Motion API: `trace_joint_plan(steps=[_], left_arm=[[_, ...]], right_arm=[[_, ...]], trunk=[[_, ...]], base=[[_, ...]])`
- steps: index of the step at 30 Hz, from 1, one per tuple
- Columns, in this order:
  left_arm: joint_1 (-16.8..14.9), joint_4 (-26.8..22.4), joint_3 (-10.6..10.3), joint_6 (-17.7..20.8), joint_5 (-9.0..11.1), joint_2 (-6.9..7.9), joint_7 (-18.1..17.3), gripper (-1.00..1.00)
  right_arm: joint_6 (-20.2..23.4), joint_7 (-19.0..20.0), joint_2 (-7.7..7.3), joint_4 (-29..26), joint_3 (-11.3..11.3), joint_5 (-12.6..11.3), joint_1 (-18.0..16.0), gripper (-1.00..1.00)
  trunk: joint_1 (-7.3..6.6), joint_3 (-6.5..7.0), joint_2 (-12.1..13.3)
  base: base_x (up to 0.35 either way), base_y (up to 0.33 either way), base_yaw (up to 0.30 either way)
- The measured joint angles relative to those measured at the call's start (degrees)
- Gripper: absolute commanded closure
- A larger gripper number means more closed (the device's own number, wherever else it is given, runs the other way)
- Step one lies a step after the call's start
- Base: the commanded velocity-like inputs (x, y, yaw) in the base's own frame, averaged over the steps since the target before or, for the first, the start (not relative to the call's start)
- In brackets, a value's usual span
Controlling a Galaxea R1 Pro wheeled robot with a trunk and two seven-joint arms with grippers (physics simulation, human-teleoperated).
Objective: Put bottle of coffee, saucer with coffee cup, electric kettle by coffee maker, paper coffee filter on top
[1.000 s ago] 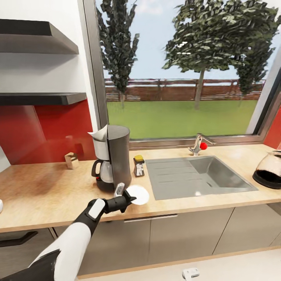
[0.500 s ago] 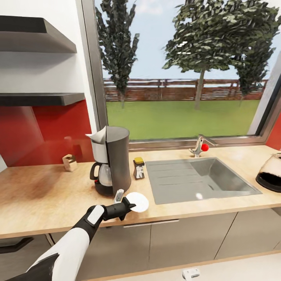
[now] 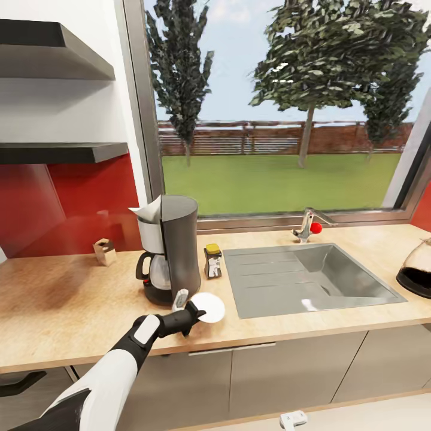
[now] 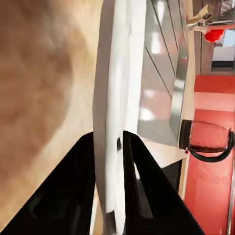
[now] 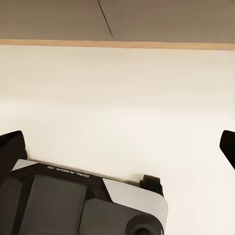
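I had one kitchen countertop (image 3: 72,311), one coffee maker (image 3: 170,248) with one paper coffee filter (image 3: 146,211) on top, one electric kettle (image 3: 417,270) at the counter's far right, one bottle of coffee (image 3: 212,260) and one saucer (image 3: 209,307). My left gripper (image 3: 190,308) was clamped on the saucer's rim — just in front of the coffee maker. The right gripper (image 5: 117,147) hung spread wide over the floor.

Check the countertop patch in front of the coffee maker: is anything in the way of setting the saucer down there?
Nothing visible. The left gripper holds the saucer by its rim over bare countertop just before the coffee maker; the coffee bottle stands farther back.
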Motion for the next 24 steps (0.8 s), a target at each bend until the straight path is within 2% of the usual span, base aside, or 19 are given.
trace_joint_plan(steps=[1,13,24], left_arm=[[0.00,0.00,0.01,-0.41,-0.01,0.10,0.05,-1.00],[0.00,-0.01,-0.01,-0.74,0.00,0.20,0.13,-1.00],[0.00,-0.01,0.00,-0.61,0.01,0.19,0.03,-1.00]], right_arm=[[0.00,-0.02,0.00,0.02,0.00,0.00,0.00,-1.00],[0.00,-0.03,0.00,0.04,0.00,0.00,0.00,-1.00],[0.00,-0.03,0.00,0.01,0.00,0.00,0.00,-1.00]], trunk=[[0.00,0.00,0.00],[0.00,0.00,0.00],[0.03,0.00,0.01]], base=[[0.000,0.000,0.000],[-0.005,0.002,0.000],[-0.263,0.151,0.000]])
